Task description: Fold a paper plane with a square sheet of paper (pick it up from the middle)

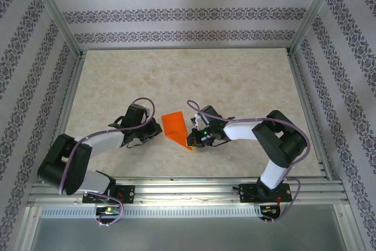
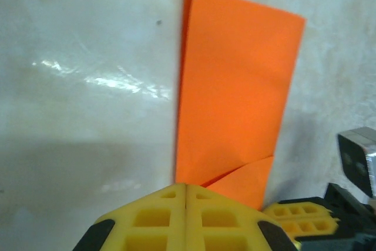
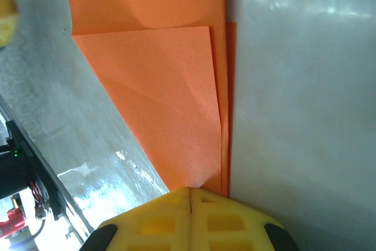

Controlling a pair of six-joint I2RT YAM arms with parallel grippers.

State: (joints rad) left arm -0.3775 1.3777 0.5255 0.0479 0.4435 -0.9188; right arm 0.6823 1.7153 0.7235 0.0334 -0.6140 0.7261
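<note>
- The left claw (image 1: 154, 128) sits low over the worktop (image 1: 247, 86), left of centre. Its yellow fingers are pressed together with no gap between them.
- In the left wrist view, the left claw (image 2: 185, 195) has its tips right at the near edge of the orange paper. I cannot tell whether they press down on that edge or only touch it. Nothing appears to be nipped between them.
- The square sheet of paper (image 1: 175, 129) lies flat on the worktop between the two claws, near the front edge. It is no longer a plain square. It shows as a long, narrow doubled strip (image 2: 235, 86), with a sliver of the lower layer along one long side and one near corner turned over into a small triangle.
- The right claw (image 1: 192, 138) is just right of the paper, also low. Its fingers are pressed together as well.
- In the right wrist view, the right claw (image 3: 191, 195) has its tips resting at the pointed end, where a slanted fold of the paper (image 3: 158, 86) runs down to meet the long edge.
- Judged step: the folding is partly done. The centre fold is made, the nose folds are under way, and both claws look set to flatten a crease rather than carry the paper.
- Next move, as I judge it: one claw should pin the strip while the other slides along the slanted fold to sharpen it. The layers are slightly offset, so any sideways drag could skew them further.
</note>
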